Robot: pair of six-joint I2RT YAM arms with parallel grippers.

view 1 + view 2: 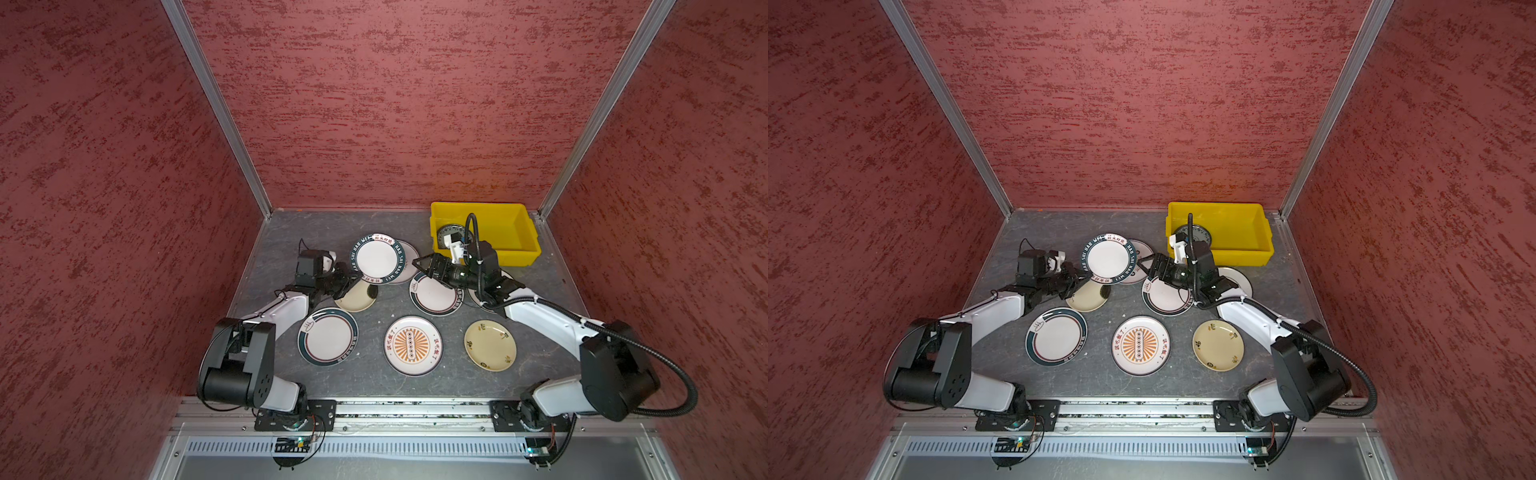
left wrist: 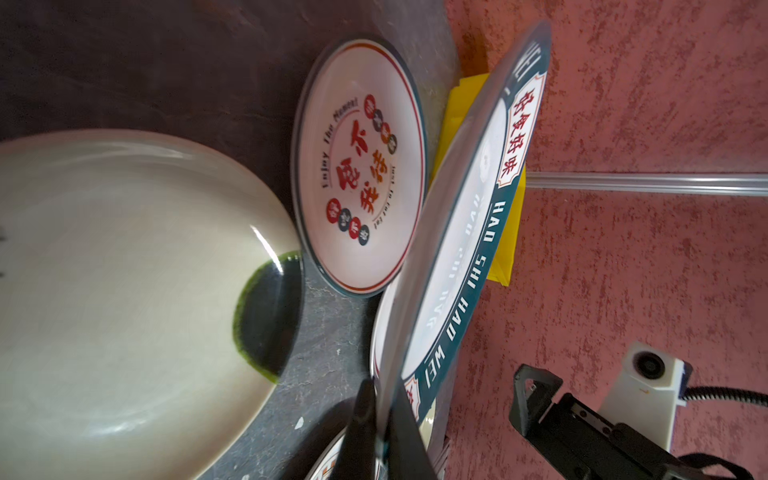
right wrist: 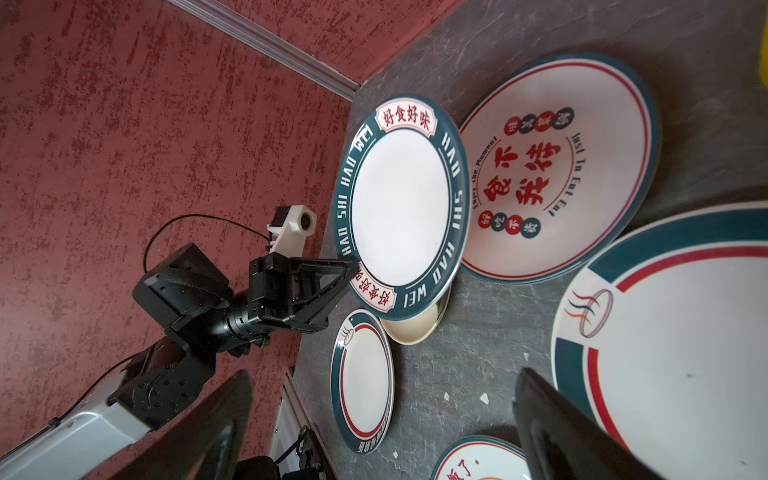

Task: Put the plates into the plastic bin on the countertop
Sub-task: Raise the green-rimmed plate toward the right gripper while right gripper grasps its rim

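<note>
The left gripper [image 2: 383, 411] has its two dark fingers [image 2: 365, 415] pinched tight on the rim of the HAO SHI plate [image 1: 377, 257], a white plate with a broad green lettered rim, gripped at the edge nearest that arm. The plate hangs above the countertop [image 1: 374, 309], tilted, its white face turned up and towards the right gripper [image 1: 422, 268]. It is round, so it has no long axis. The left wrist view shows it nearly edge-on. In both top views its far rim overlaps a red-character plate [image 1: 409, 259] lying flat behind it. Its low rim hangs over a cream plate [image 1: 353, 300], and I cannot tell whether the two touch.

The right gripper stands just beside the held plate's right edge, fingers spread wide and holding nothing, above a middle green-rimmed plate [image 1: 434, 297].

Behind it, in the back right corner, sits the yellow bin [image 1: 478, 206], its long side running along the back wall [image 1: 395, 104]. A dark-patterned plate [image 1: 451, 230] lies in the bin's left half and the right half is bare. That gripper's wrist sits between the held plate and the bin.

Nearer the front, apart from one another, lie a front green-rimmed plate [image 1: 328, 336], a sunburst plate [image 1: 412, 345] and a yellowish plate [image 1: 490, 345]. The back left of the countertop is open.
</note>
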